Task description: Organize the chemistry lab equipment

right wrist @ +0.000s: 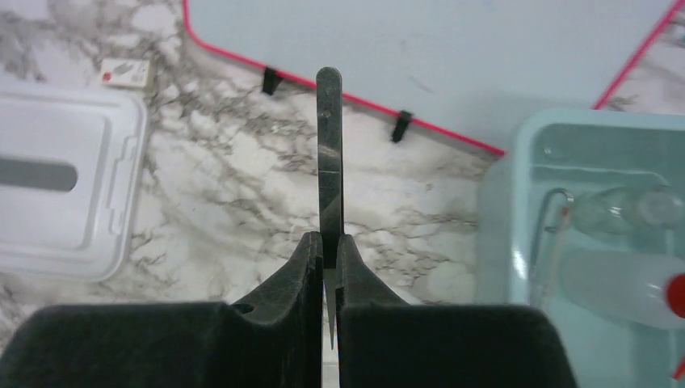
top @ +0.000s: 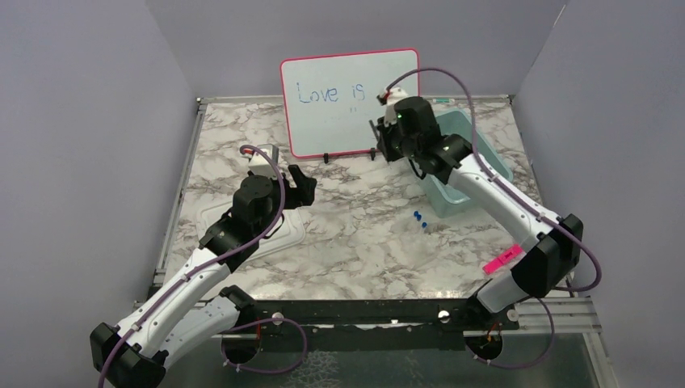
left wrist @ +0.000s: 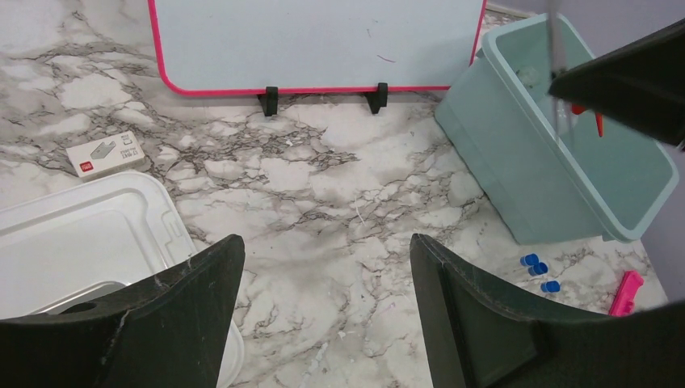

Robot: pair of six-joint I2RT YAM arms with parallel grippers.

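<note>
My right gripper (right wrist: 329, 239) is shut on the metal tweezers (right wrist: 329, 153), which stick out past its fingertips with the pointed end back between the pads. In the top view it (top: 378, 139) hangs in front of the whiteboard, just left of the teal bin (top: 489, 152). The bin (right wrist: 501, 242) holds clear glassware (right wrist: 622, 206), a thin stick (right wrist: 556, 250) and a red piece (right wrist: 677, 295). My left gripper (left wrist: 323, 259) stands open above bare marble, nothing between its fingers; in the top view it (top: 304, 183) is left of centre.
The pink-framed whiteboard (top: 351, 101) stands at the back on two black feet. A white lid (left wrist: 73, 234) lies at the left, a small white box (left wrist: 105, 153) behind it. Three blue caps (left wrist: 537, 268) and a pink marker (left wrist: 626, 293) lie near the bin's front.
</note>
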